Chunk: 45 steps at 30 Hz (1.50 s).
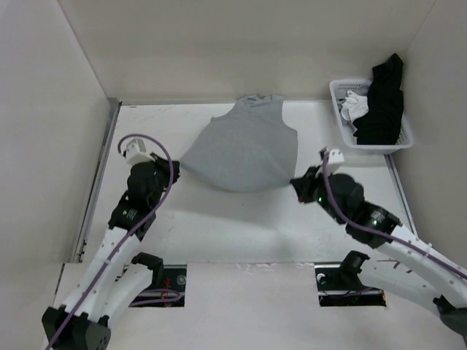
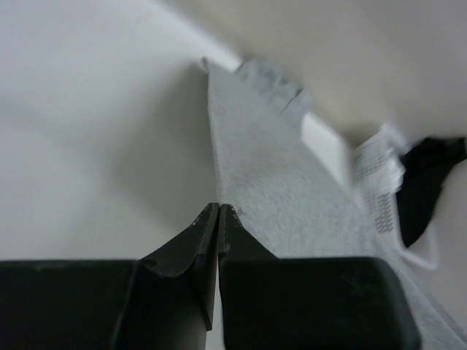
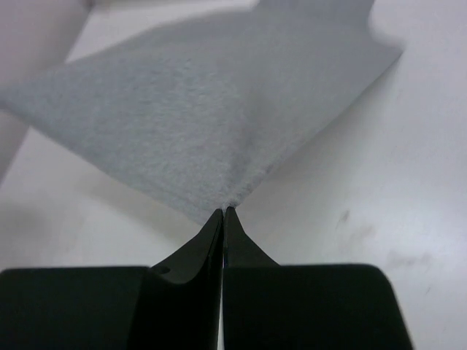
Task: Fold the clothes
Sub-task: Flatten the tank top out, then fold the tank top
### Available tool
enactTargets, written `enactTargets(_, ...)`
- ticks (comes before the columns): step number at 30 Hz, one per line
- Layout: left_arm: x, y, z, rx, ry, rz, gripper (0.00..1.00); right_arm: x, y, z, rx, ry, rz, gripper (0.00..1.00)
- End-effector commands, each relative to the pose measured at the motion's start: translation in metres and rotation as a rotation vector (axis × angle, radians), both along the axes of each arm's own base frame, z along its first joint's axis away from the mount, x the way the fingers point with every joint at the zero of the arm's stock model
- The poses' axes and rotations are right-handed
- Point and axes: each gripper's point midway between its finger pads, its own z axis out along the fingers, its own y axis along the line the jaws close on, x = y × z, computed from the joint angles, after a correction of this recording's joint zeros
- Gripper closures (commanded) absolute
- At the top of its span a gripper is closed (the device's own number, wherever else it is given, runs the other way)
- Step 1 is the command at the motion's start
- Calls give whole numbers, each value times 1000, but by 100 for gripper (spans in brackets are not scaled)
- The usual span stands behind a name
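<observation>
The fold has barely begun. The grey top (image 1: 244,146) is held up over the middle of the table (image 1: 219,233). Its neck hole points to the far wall and its bottom edge is nearest the arms. I see no fold in it yet, so almost all the work is left. The only step that looks done is the grab.

The left gripper (image 1: 175,168) is pressed shut and pinches the bottom left corner of the top. The right gripper (image 1: 295,182) is pressed shut too and pinches the bottom right corner. In each wrist view the cloth starts right at the fingertips and runs away from them, toward the far wall. The bottom edge between the two grippers is held well up off the table.

A basket (image 1: 337,95) sits in the far right corner, well apart from the top. It holds a black cloth (image 1: 383,109) and a white cloth (image 1: 355,106).
</observation>
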Motion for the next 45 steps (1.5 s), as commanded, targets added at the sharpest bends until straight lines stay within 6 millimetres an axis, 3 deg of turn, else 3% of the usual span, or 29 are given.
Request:
enactTargets(1,-44,16,-25,2,26,34,100,-47,16,-38,124,95,32,100)
enactTargets(4,-86,21,-65,-17,131,17,100,-97,25,-98,111,269,104,100)
enactTargets(6,-106,21,-82,-36,199,9,100,-126,29,-124,126,374,145,100)
enactTargets(8,-116,19,-91,-37,240,-4,100,-145,30,-134,139,436,167,100)
enactTargets(10,-114,18,-89,-39,236,-1,100,-153,31,-136,145,457,170,100)
enactTargets(12,-98,15,-80,-38,203,8,100,-142,33,-134,139,425,140,100)
enactTargets(16,-31,2,-59,-22,125,38,100,-81,35,-111,124,312,57,100)
enactTargets(19,20,-6,-45,-43,91,64,100,-13,24,-90,139,212,-17,100)
enactTargets(24,111,-4,-26,-65,66,138,100,97,-1,-69,168,168,-99,100)
enactTargets(27,163,-10,-28,-95,87,122,100,147,-4,-68,153,189,-109,100)
enactTargets(29,202,-16,-42,-86,125,107,96,182,-2,-74,152,211,-113,99)
enactTargets(30,218,-15,-54,-79,155,113,91,200,-1,-78,149,219,-116,94)
enactTargets(32,240,-11,-83,-52,226,124,76,232,0,-88,147,236,-137,73)
enactTargets(33,242,-8,-95,-53,260,129,72,244,3,-94,155,246,-136,61)
enactTargets(35,234,-1,-110,-57,296,146,64,254,4,-106,151,271,-150,49)
enactTargets(37,216,6,-113,-56,290,157,59,244,2,-116,161,292,-165,47)
enactTargets(39,183,11,-113,-54,273,161,60,220,0,-125,161,297,-170,49)
enactTargets(41,139,8,-119,-45,252,156,63,184,9,-136,156,287,-150,60)
enactTargets(44,80,8,-145,-36,277,157,64,128,15,-152,173,289,-147,95)
enactTargets(45,68,7,-152,-40,295,148,65,111,16,-157,180,299,-142,99)
